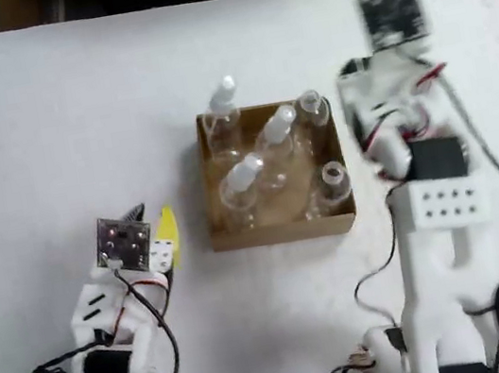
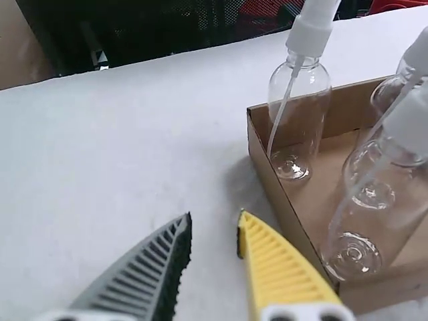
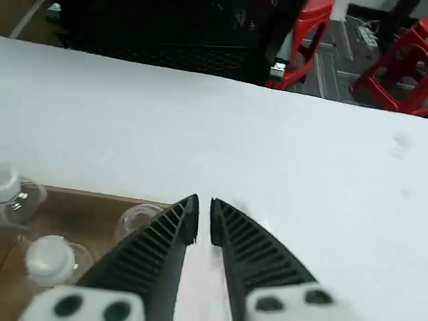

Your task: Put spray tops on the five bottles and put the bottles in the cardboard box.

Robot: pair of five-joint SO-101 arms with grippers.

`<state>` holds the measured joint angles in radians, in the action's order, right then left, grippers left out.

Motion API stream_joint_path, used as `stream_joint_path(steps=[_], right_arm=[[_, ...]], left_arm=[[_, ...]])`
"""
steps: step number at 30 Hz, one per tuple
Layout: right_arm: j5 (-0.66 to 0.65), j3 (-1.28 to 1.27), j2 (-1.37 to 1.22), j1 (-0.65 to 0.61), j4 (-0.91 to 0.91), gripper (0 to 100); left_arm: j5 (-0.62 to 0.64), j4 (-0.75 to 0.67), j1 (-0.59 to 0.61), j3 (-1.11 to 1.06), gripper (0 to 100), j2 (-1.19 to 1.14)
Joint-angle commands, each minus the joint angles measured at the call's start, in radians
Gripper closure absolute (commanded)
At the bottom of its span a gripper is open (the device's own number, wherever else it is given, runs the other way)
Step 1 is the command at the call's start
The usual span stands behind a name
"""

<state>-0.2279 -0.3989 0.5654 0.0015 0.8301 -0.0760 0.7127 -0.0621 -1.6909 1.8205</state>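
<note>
My left claw (image 2: 214,217) sits low over the table (image 1: 44,106), nearest me. Its grey and yellow fingers (image 2: 281,274) are a little apart and there is nothing between them. It is close to the left wall of the box (image 1: 281,231), by the front corner.

All five bottles stand upright inside the box. Three bottles (image 1: 244,183) carry white spray tops (image 1: 279,122), and I can see their dip tubes through the clear plastic. They fill the left and middle of the box, one of them in the far left corner. The other two bottles (image 1: 332,177) have bare necks and stand along the right wall, one near the front and one at the back.

My right arm (image 1: 434,203) stretches along the right side of the box. The right claw (image 3: 202,204) is over the table by the far right corner of the box. Its black fingers are drawn nearly together, with only a slit between them, and they grip nothing.

Past the table's far edge stand red chairs (image 3: 394,60).
</note>
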Motion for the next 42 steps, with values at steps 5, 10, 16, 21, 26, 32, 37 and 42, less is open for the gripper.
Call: stream_joint_path(steps=[5, 10, 16, 21, 26, 32, 37, 42], right_arm=[[-0.120, 0.431, -0.438, 0.151, 0.220, 97.7], [-0.118, 0.747, -0.819, 0.163, 0.352, 88.9], [-0.206, 1.208, -1.253, 0.154, 0.487, 81.1], [-0.282, 1.636, -1.564, 0.147, 0.593, 83.7], [-0.308, 1.952, -1.807, 0.157, 0.634, 83.7], [-0.311, 2.045, -1.928, 0.162, 0.645, 84.1], [-0.311, 2.055, -1.910, 0.186, 0.688, 97.1], [-0.308, 2.055, -1.860, 0.220, 0.734, 96.4]], left_arm=[[-0.012, 0.003, -0.013, 0.000, 90, 0.008], [-0.012, 0.005, -0.013, 0.000, 90, 0.007], [-0.012, 0.005, -0.013, 0.000, 90, 0.007], [-0.012, 0.012, -0.013, 0.000, 90, 0.007], [-0.012, 0.012, -0.015, 0.000, 90, 0.007], [-0.014, 0.017, -0.038, 0.000, 90, 0.007], [-0.014, 0.017, -0.039, 0.000, 90, 0.007], [-0.014, 0.017, -0.039, 0.000, 90, 0.007]])
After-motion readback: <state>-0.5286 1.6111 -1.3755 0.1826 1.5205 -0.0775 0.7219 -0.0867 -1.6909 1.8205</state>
